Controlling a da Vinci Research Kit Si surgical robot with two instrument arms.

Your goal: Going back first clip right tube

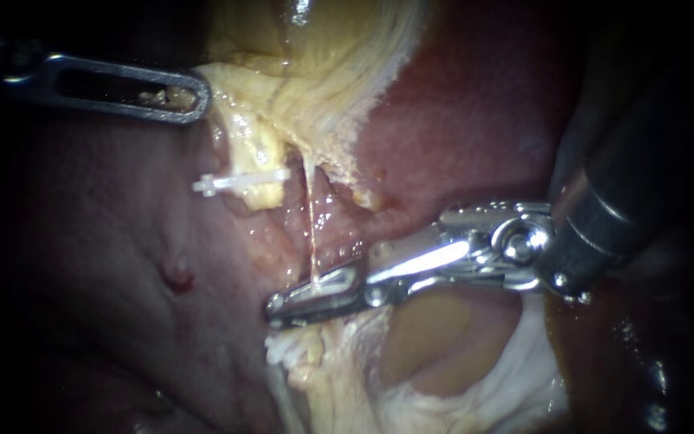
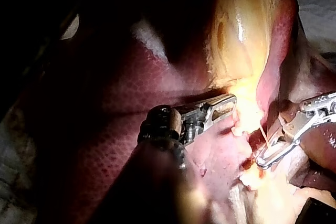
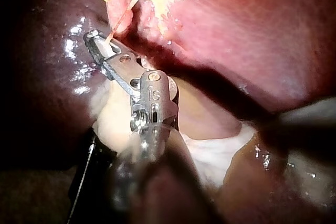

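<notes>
On the liver, near the middle of its exposed bed, the right instrument meets the right tube, a thin pale strand dropping from the gallbladder. Its jaws look together at the tips with the strand caught between them, so they read as clamped on it. The right wrist view shows something white in that grip, probably the clip being set.

Toward the liver's upper left edge, the left instrument has its slotted jaws closed on the gallbladder's yellow fringe, drawing it taut. 1 white clip already sits across the left tube, just beside the strand.

The step in hand looks like the clipping. Doing it well probably means opening the jaws fully first, so the strand slips free, then backing out along the shaft's own line toward the right. The strand is fine and stretched; any sideways drag could tear it or shift a clip. The left pull should hold steady.
</notes>
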